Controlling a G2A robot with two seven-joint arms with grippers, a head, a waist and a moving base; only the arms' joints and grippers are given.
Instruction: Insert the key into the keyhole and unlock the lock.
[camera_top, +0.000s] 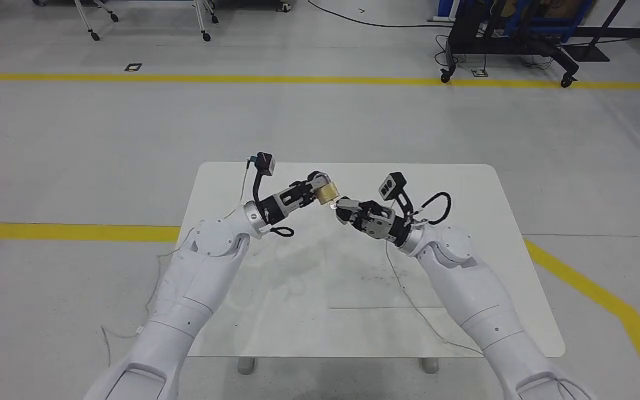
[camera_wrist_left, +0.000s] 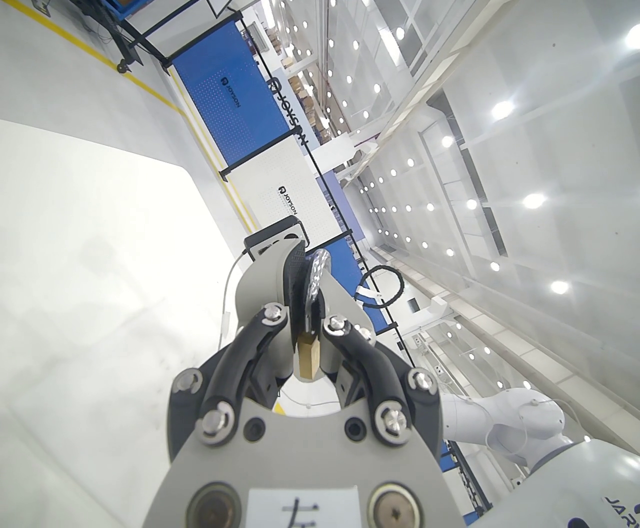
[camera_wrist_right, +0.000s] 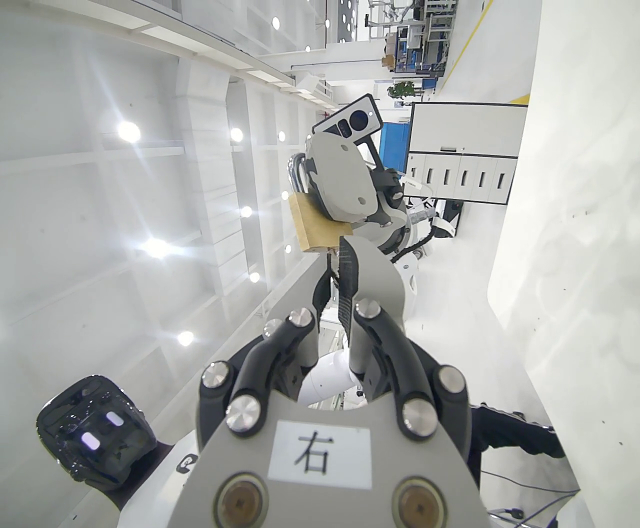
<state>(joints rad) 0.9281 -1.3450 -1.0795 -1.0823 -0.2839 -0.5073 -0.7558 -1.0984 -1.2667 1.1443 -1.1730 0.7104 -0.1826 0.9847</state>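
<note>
Both arms raised over the white rectangular counter (camera_top: 470, 200), hands facing each other above its middle.

Left hand (camera_top: 313, 189): clenched on the brass padlock with a silver shackle (camera_wrist_right: 316, 226), held clear of the counter. Grey fingers (camera_wrist_right: 340, 185) clamp across the upper part of the body. The shackle sticks out one side and the lower brass part sticks out the other, towards the right hand.

Right hand (camera_wrist_right: 335, 252): clenched, ribbed black pads (camera_wrist_right: 347, 285) nearly together. They pinch the small thin key (camera_wrist_right: 328, 257), mostly hidden; only a bright silver sliver shows past the tips.

Key tip meets the padlock's bottom face. Cannot tell how far it sits in the keyhole.

Shackle looks seated in the body
</note>
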